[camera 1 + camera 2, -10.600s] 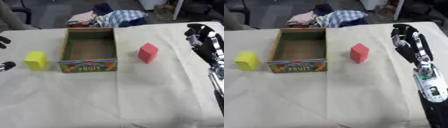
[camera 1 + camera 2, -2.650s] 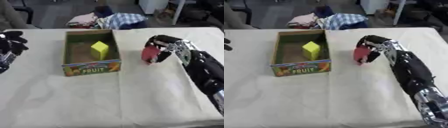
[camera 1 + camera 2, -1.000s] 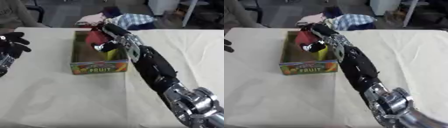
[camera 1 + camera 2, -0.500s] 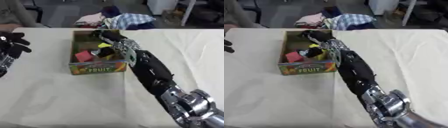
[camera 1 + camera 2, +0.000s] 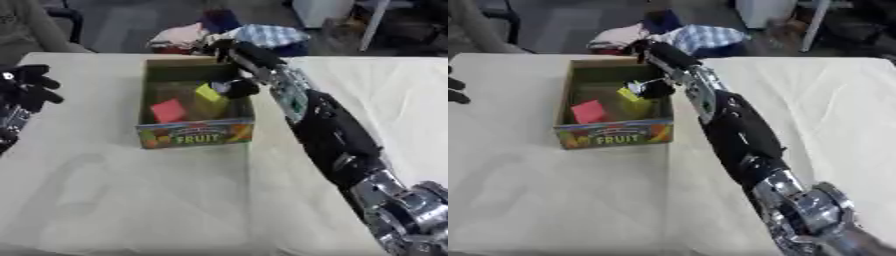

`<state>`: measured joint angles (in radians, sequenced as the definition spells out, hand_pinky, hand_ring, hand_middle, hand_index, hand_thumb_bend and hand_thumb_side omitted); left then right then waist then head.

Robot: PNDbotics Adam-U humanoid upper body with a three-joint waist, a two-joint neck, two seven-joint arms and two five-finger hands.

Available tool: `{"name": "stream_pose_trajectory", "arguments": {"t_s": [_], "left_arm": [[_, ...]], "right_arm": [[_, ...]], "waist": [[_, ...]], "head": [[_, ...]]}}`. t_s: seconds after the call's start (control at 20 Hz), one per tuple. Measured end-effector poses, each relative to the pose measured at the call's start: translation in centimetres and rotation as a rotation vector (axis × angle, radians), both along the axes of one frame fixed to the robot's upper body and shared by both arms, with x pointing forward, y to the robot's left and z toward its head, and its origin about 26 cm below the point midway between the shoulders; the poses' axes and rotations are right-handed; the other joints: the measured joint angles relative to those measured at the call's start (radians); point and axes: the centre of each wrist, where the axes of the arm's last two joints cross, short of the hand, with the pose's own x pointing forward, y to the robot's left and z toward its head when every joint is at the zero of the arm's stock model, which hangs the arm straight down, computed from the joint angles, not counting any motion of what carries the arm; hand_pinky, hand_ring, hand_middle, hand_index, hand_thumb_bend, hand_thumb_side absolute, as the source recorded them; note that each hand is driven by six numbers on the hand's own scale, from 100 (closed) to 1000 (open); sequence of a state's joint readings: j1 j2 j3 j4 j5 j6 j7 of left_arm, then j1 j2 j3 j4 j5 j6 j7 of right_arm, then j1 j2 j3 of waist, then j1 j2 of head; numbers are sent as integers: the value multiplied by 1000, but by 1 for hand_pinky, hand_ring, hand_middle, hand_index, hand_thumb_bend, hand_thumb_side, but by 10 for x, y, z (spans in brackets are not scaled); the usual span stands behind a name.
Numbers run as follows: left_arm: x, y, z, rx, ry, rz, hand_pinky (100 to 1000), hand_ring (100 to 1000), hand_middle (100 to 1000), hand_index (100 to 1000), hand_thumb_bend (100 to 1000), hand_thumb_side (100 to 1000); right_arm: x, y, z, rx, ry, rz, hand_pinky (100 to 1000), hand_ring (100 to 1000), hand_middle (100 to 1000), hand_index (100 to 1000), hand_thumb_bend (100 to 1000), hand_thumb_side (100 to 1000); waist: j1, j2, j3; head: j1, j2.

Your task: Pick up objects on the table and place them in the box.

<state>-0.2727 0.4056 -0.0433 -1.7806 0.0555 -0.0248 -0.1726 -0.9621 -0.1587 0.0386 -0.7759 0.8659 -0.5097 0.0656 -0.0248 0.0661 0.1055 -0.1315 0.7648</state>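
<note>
The cardboard fruit box (image 5: 196, 136) stands on the cloth-covered table with both blocks inside it. A red block (image 5: 169, 110) lies at the left of the box floor, and beside it on the right is a yellow block (image 5: 209, 97). My right hand (image 5: 251, 61) reaches across the box's far right corner, fingers straight, its thumb (image 5: 238, 88) hanging over the yellow block; it holds nothing. At the left edge of the table my left hand (image 5: 24, 90) hovers open, fingers pointing right.
A heap of clothes (image 5: 229, 36) lies beyond the table's far edge behind the box. My right forearm (image 5: 328, 135) stretches diagonally over the table to the right of the box. Bare cloth (image 5: 131, 200) covers the near half.
A second ago my right hand held the red block above the box. The block now lies on the box floor, and the hand has opened and drawn toward the far right corner.
</note>
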Motion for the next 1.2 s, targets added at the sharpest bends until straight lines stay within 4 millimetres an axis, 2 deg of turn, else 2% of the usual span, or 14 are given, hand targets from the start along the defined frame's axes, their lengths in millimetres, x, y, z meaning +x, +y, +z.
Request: {"name": "stream_pose_trajectory", "arguments": {"t_s": [0.3,0.5,0.85,1.2], "left_arm": [[-1,5,-4,-21,2,50,805,628,637,812,428,654],[-1,9,-9,-41,13,85,798,613,619,801,425,663],[-3,13,-16,-70,24,119,799,609,614,796,416,678],[-5,14,-23,-81,38,134,800,607,611,787,409,687]], "right_arm": [[-18,-61,9,248,-16,-101,655,638,776,870,100,540],[-42,-87,6,419,4,-127,633,611,763,861,100,590],[-86,-110,6,659,35,-171,626,603,751,853,100,595],[-109,-123,2,732,39,-226,622,594,741,841,100,598]], "waist": [[1,8,-23],[4,17,-40],[13,24,-64],[13,29,-70]], "head": [[16,0],[20,0],[15,0],[7,0]]}}
